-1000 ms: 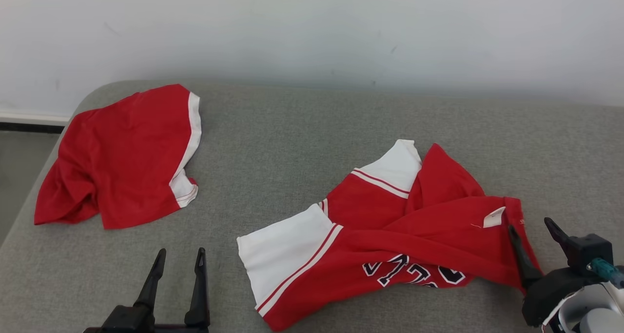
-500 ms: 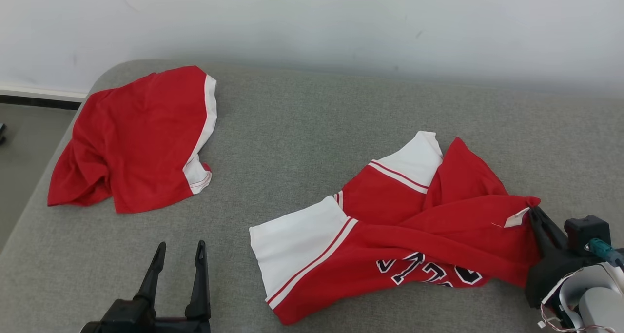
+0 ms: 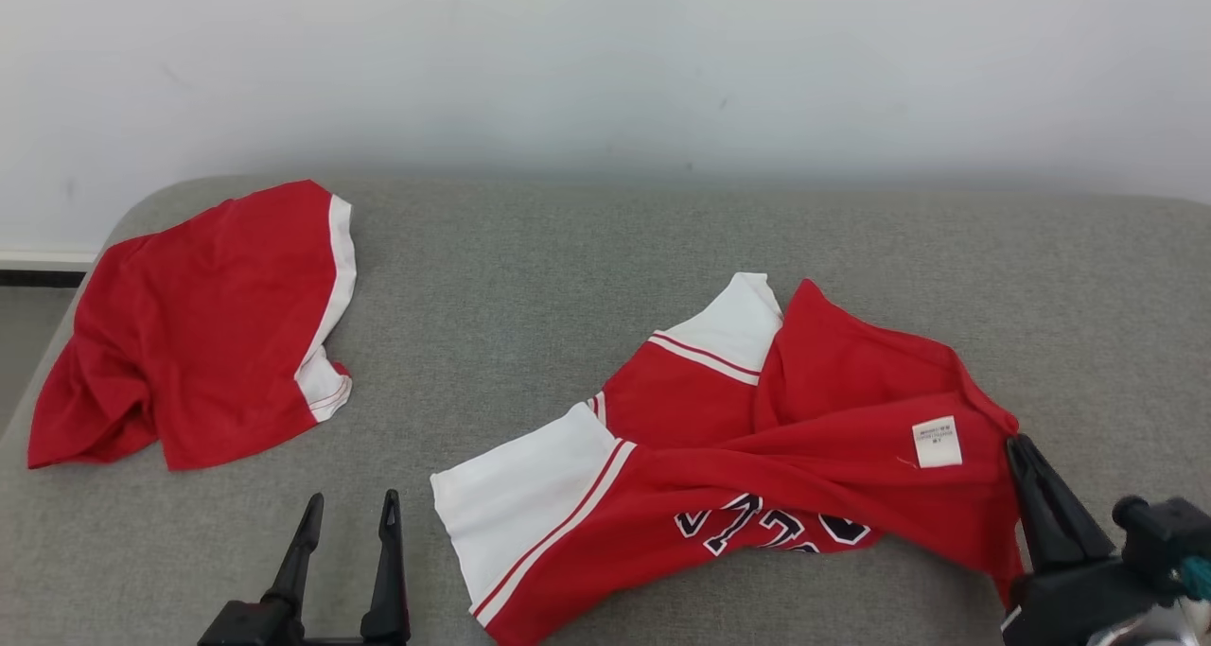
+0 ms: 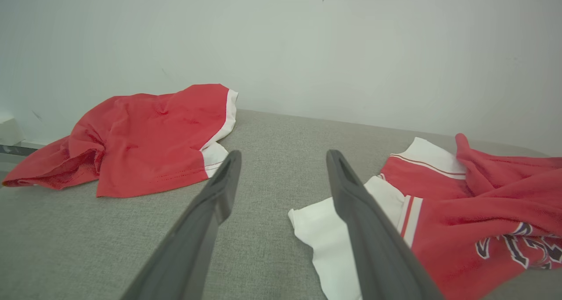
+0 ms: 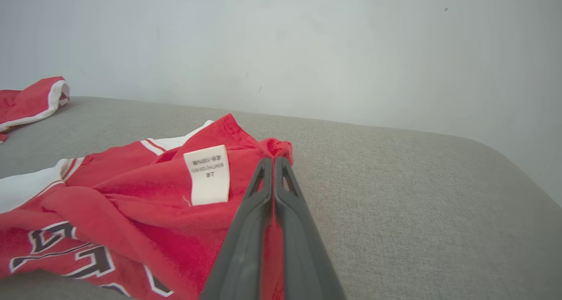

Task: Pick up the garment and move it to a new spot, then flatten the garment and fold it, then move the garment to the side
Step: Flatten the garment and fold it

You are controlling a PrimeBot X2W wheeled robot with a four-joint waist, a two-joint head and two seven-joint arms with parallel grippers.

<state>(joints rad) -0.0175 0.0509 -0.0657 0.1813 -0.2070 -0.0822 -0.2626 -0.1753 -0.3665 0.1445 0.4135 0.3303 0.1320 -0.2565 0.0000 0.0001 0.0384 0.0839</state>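
Where it gaped before, right pincer (image 3: 1015, 443) clamps garment (image 3: 833, 410)

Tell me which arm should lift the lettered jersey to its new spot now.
Right. The right gripper is shut on the edge of the jersey beside the white tag, so it can probably lift straight away. The left gripper is open above bare grey cushion, apart from the jersey.

Red-and-white lettered garment (image 3: 804, 476) lies crumpled and twisted.
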